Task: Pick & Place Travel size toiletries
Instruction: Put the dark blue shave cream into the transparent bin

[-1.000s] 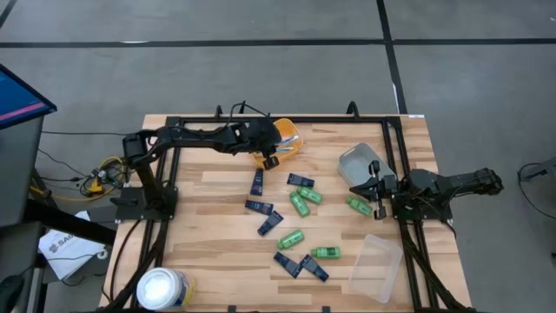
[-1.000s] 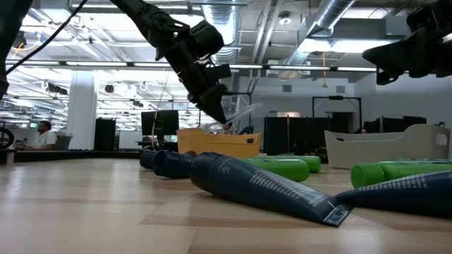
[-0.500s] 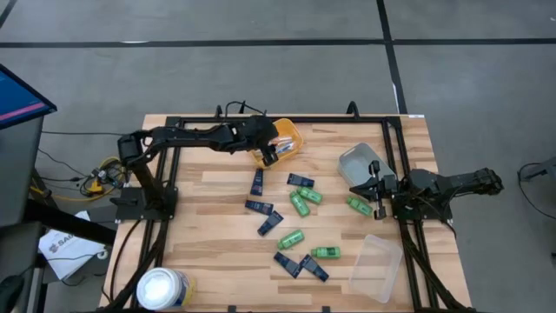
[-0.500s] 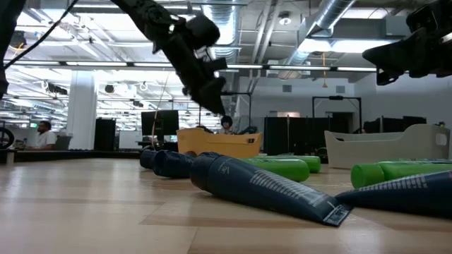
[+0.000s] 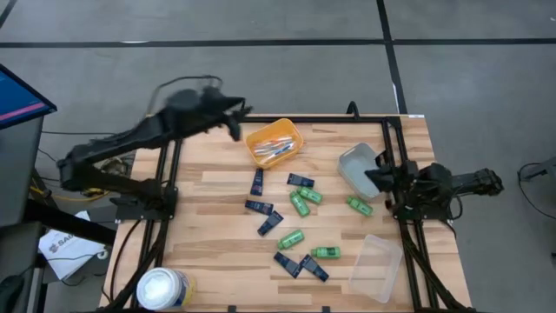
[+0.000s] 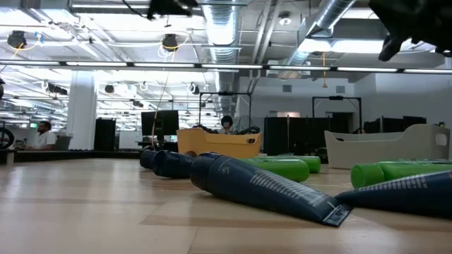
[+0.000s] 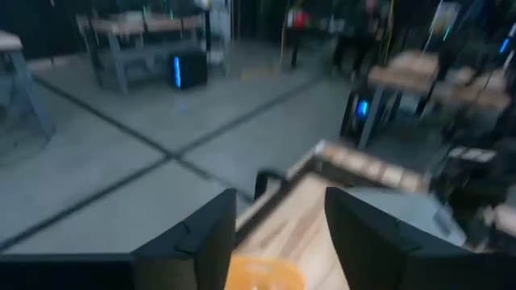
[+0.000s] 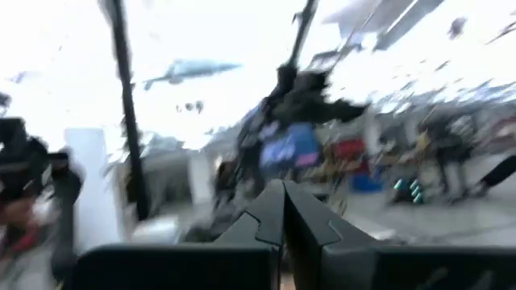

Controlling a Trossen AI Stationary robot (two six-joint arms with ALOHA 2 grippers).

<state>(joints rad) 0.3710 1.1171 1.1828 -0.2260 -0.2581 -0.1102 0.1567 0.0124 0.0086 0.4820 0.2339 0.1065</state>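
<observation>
Travel size toiletries lie scattered on the wooden table: green bottles [image 5: 300,204] [image 5: 326,252] and dark navy packets [image 5: 257,181] [image 5: 270,223], each flat on its side. Thin sticks lie in the orange tray [image 5: 274,143]. In the low view a navy packet [image 6: 265,185] lies nearest. My left gripper [image 5: 238,120] hangs high above the table's far left part, open with nothing between its fingers [image 7: 280,234]. My right gripper [image 5: 372,177] is shut and empty [image 8: 282,211], raised beside the grey tray [image 5: 356,163].
A clear tray [image 5: 375,266] sits at the near right corner. A large white tub [image 5: 163,289] stands at the near left. A black frame [image 5: 261,120] runs around the table's edges. Bare wood lies along the left side.
My left gripper has risen fast from just over the orange tray, swinging up and back toward the table's far left. The pale stick it held a second ago is no longer in its fingers. My right gripper has tipped its fingers upward, staying beside the grey tray.
</observation>
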